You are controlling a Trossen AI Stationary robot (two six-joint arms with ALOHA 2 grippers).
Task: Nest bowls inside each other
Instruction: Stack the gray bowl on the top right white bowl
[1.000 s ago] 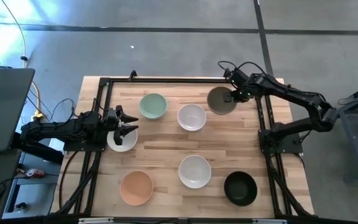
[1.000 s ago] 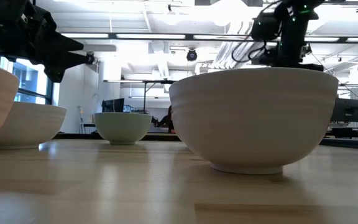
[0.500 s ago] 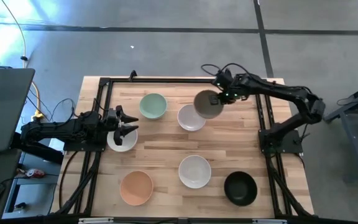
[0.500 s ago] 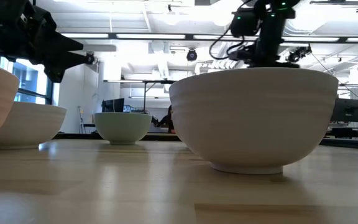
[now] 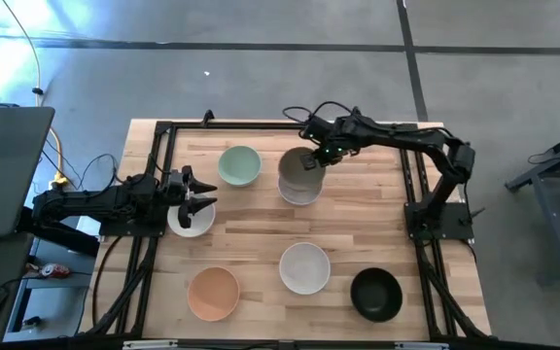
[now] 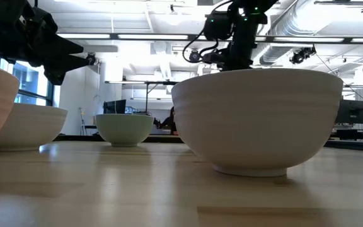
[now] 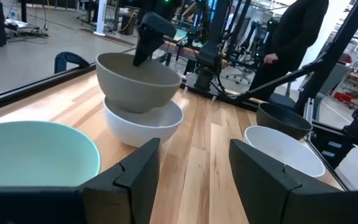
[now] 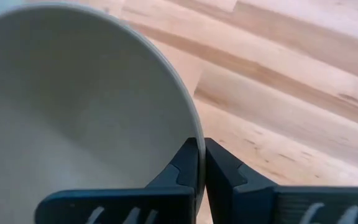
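My right gripper (image 5: 316,157) is shut on the olive-grey bowl (image 5: 297,165) and holds it right over the far white bowl (image 5: 300,191). In the left wrist view the olive-grey bowl (image 7: 138,79) is just above the mouth of that white bowl (image 7: 144,126); I cannot tell whether they touch. My left gripper (image 5: 198,192) waits open above another white bowl (image 5: 190,220) at the left. The mint green bowl (image 5: 239,165), peach bowl (image 5: 213,293), near white bowl (image 5: 304,267) and black bowl (image 5: 375,294) stand on their bases on the table. My right gripper holds the olive-grey bowl by its rim (image 8: 188,118), on the side toward the table's right. One finger (image 8: 182,168) is inside the bowl and the other finger (image 8: 222,165) outside. The fingers come from above, slanting from the right. The bowl stays nearly upright, mouth up.
A black frame rail (image 5: 261,124) runs around the wooden table. Bare wood lies between the far and near rows of bowls (image 5: 261,228). A person (image 7: 294,37) stands beyond the table's right side, among stands and cables.
My right gripper has carried the olive-grey bowl from the far right corner toward the table's left, ending over the far white bowl. It has stayed shut on the rim the whole way. The other bowls have kept their places.
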